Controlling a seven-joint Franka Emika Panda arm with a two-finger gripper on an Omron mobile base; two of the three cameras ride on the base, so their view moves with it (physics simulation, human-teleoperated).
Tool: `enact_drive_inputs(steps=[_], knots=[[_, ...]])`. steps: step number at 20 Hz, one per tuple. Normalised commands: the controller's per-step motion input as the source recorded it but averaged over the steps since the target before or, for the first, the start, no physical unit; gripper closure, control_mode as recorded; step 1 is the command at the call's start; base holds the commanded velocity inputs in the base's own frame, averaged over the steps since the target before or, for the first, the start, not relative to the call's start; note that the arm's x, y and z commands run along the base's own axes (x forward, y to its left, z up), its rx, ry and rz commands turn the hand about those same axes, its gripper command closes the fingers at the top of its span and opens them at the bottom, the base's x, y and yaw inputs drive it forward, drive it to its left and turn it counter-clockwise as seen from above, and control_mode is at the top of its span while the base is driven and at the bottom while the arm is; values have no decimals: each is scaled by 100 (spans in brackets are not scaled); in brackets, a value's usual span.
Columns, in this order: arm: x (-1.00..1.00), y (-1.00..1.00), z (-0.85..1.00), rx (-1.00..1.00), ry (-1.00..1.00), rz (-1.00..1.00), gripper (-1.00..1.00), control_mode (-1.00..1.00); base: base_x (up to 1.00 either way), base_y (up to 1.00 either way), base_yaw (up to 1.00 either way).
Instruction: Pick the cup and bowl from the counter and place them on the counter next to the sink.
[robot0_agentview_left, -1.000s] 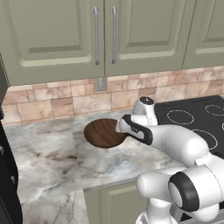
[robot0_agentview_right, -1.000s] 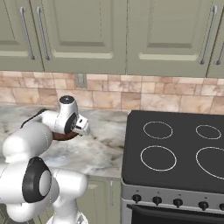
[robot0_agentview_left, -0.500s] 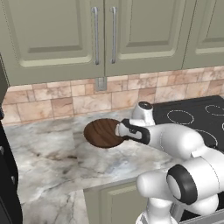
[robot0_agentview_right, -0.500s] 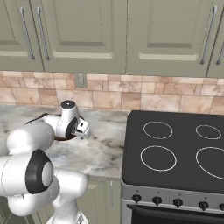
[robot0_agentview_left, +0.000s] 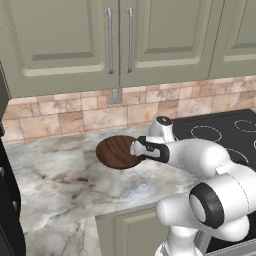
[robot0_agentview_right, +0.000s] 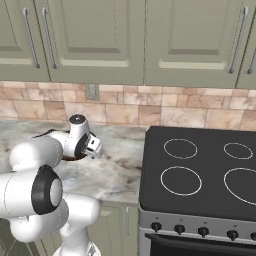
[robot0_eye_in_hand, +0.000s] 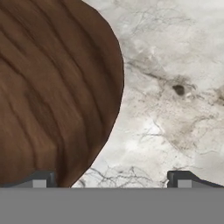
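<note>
the gripper (robot0_eye_in_hand: 112, 177) hangs right at the edge of the wooden bowl (robot0_agentview_left: 116, 151), jaws spread wide, nothing between them yet. the bowl sits on the marbled counter (robot0_agentview_left: 55, 185) just left of the black stove top (robot0_agentview_right: 200, 170), near the tiled backsplash (robot0_agentview_left: 75, 112). in the hand view one fingertip (robot0_eye_in_hand: 40, 179) lies over the bowl's wood and the other (robot0_eye_in_hand: 183, 178) over bare stone, so the rim runs between them, which looks like a rim pinch being lined up. the risk, i'd say: that rim is thin and curved, so a shallow or off-centre close could skid off and shove the bowl along the counter, or tip it on the lift.
</note>
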Motion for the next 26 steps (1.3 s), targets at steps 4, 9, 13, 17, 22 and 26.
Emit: enact_drive_inputs(steps=[4,9,13,17,22,26], knots=[[5,10,0,0,0,0,-100,-100,0,0,0],[7,7,-7,0,0,0,-100,-100,0,0,0],[14,2,-14,0,0,0,-100,-100,0,0,0],[17,2,-15,0,0,0,-100,-100,0,0,0],[11,3,-2,0,0,0,-100,-100,0,0,0],[6,4,0,0,0,0,-100,-100,0,0,0]])
